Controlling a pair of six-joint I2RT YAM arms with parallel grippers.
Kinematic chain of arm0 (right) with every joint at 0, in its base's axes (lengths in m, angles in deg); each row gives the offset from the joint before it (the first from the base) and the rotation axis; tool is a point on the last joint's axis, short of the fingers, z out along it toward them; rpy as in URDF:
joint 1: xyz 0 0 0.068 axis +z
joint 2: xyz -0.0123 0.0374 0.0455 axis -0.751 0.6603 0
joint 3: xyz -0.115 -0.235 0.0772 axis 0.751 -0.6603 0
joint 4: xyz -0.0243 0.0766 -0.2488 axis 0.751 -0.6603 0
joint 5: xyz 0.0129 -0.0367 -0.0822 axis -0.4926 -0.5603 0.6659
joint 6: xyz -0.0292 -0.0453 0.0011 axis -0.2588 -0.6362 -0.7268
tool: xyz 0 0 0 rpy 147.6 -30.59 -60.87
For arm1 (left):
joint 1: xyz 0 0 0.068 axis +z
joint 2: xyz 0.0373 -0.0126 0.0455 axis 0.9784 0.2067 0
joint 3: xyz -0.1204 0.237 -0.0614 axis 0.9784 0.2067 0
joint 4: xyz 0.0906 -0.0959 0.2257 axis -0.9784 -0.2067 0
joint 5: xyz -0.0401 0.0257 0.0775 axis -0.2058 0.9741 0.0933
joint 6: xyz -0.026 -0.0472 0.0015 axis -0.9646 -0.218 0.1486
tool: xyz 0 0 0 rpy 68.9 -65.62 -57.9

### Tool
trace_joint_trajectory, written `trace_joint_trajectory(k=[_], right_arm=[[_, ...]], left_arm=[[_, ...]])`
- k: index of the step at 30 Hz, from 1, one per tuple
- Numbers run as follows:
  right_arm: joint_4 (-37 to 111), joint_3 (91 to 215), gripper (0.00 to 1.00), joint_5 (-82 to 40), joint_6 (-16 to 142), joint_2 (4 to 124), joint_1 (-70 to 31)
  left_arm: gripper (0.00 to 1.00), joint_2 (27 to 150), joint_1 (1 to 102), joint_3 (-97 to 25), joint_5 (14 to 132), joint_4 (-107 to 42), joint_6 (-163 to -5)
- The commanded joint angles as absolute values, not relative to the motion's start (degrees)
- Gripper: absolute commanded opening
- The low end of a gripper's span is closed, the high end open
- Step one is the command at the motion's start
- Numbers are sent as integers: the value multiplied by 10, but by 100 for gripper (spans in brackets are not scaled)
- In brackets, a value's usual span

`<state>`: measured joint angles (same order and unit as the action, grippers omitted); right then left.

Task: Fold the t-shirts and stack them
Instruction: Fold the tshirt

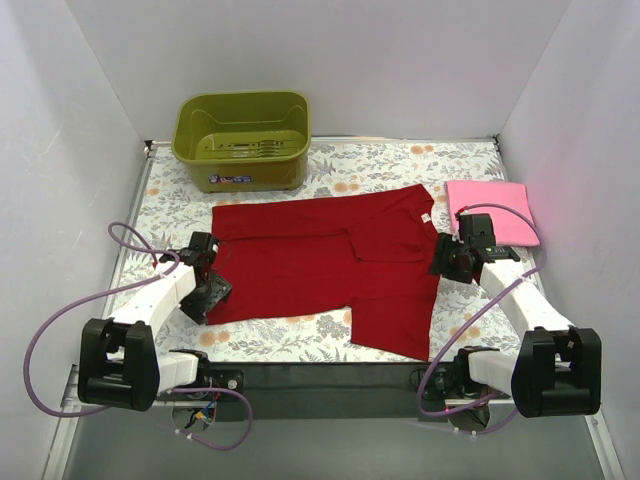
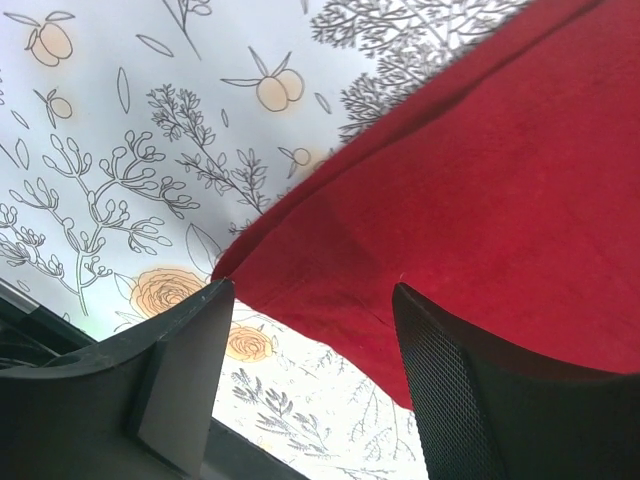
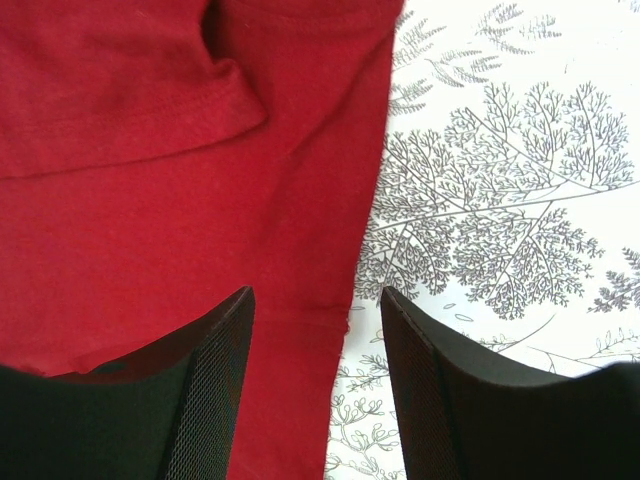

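Observation:
The deep red t-shirt (image 1: 330, 265) lies spread on the floral table, partly folded, one part hanging toward the front right. The light pink t-shirt (image 1: 488, 208) lies folded at the back right. My left gripper (image 1: 212, 295) is open over the red shirt's front-left corner (image 2: 300, 270); the cloth edge runs between its fingers (image 2: 190, 370). My right gripper (image 1: 447, 262) is open over the red shirt's right edge (image 3: 300, 230); the hem lies between its fingers (image 3: 215, 390). Neither holds cloth.
An olive-green plastic tub (image 1: 243, 138) stands at the back left. White walls close the table on three sides. A dark strip (image 1: 320, 375) runs along the front edge between the arm bases. Purple cables loop beside both arms.

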<state>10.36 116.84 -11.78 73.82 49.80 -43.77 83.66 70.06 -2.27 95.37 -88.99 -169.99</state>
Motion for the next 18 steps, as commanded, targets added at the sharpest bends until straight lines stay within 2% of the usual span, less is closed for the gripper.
trace_joint_trajectory(k=[1,5,8,12,13,16,18], right_arm=[[106,1159,51,-120,744,495,-445],[106,1158,51,-126,742,492,-451],[106,1154,51,-143,745,493,-455],[99,1137,48,-149,747,489,-456],[98,1132,48,-147,747,480,-456],[87,1119,49,-136,748,469,-456],[83,1115,49,-147,748,472,-456]], left_arm=[[60,848,698,-18,967,-884,-1722],[58,863,698,-16,965,-882,-1723],[51,881,698,-15,965,-876,-1720],[33,893,698,-18,964,-875,-1714],[22,891,698,-17,964,-872,-1712],[7,885,698,-17,964,-870,-1708],[3,887,698,-15,961,-867,-1706]])
